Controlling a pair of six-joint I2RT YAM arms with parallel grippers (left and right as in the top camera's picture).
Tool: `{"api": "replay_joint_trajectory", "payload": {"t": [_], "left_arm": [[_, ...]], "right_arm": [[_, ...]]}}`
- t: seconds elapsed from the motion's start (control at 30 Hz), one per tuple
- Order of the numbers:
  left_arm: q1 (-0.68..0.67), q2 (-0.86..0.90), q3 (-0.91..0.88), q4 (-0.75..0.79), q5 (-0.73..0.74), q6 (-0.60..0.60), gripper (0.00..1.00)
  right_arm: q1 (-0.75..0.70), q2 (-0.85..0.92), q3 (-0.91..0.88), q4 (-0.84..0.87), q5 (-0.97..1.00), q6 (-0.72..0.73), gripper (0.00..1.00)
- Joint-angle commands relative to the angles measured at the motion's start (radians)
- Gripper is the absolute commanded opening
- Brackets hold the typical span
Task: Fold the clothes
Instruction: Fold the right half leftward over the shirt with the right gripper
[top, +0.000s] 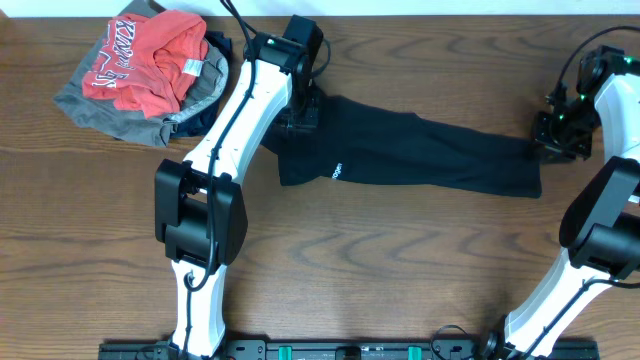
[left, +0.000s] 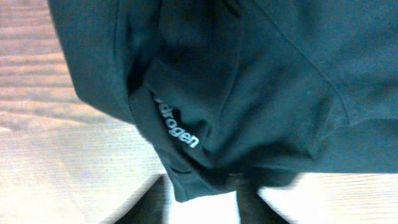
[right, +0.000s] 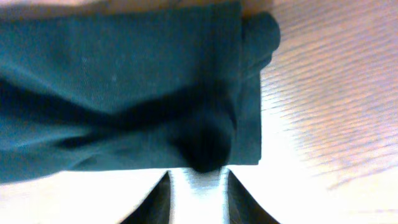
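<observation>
A black garment (top: 420, 150) with a small white logo (top: 337, 168) lies stretched across the table, left to right. My left gripper (top: 300, 118) is at its left end. In the left wrist view the garment (left: 249, 81) fills the frame, and a corner of it lies below my open fingers (left: 202, 208). My right gripper (top: 552, 138) is at the garment's right end. In the right wrist view its fingers (right: 196, 186) are apart, with bare table between them. The hem (right: 245, 93) lies just ahead of the tips, bunched dark there.
A pile of clothes sits at the back left: a red printed shirt (top: 150, 55) on top of grey cloth (top: 110, 110). The wooden table (top: 400, 270) runs forward to the arm bases at the front edge.
</observation>
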Motion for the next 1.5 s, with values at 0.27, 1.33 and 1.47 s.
{"api": "replay_joint_trajectory", "payload": {"t": [0.27, 1.33, 1.47], "left_arm": [[0.007, -0.05, 0.019, -0.023, -0.012, 0.006, 0.81], [0.111, -0.301, 0.02, 0.0, -0.016, 0.051, 0.93], [0.13, -0.301, 0.02, 0.0, -0.015, 0.05, 0.93]], "right_arm": [[-0.064, -0.013, -0.015, 0.055, -0.057, -0.095, 0.72], [-0.149, -0.016, -0.344, 0.465, -0.24, -0.061, 0.01], [-0.222, -0.016, -0.22, 0.369, -0.244, -0.064, 0.01]]}}
